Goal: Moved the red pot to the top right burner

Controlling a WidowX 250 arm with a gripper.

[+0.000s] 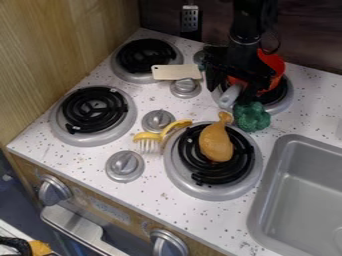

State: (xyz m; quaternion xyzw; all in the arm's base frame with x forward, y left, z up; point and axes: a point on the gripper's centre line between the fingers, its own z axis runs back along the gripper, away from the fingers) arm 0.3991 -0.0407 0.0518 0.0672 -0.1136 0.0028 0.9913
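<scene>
At the upper right, the black gripper (230,92) hangs over the top right burner (286,97), in front of the red pot (272,62). The pot stands on or just over that burner, partly hidden behind the gripper. Its grey-white handle (230,96) points toward the camera, between or right beside the gripper's two tips. Whether the gripper holds the handle cannot be made out.
A green broccoli piece (252,116) lies just below the pot. A brown drumstick (216,142) rests on the lower right burner, with a yellow brush (151,138) beside it. A beige-bladed utensil (176,72) overlaps the upper left burner. The sink (304,180) is lower right.
</scene>
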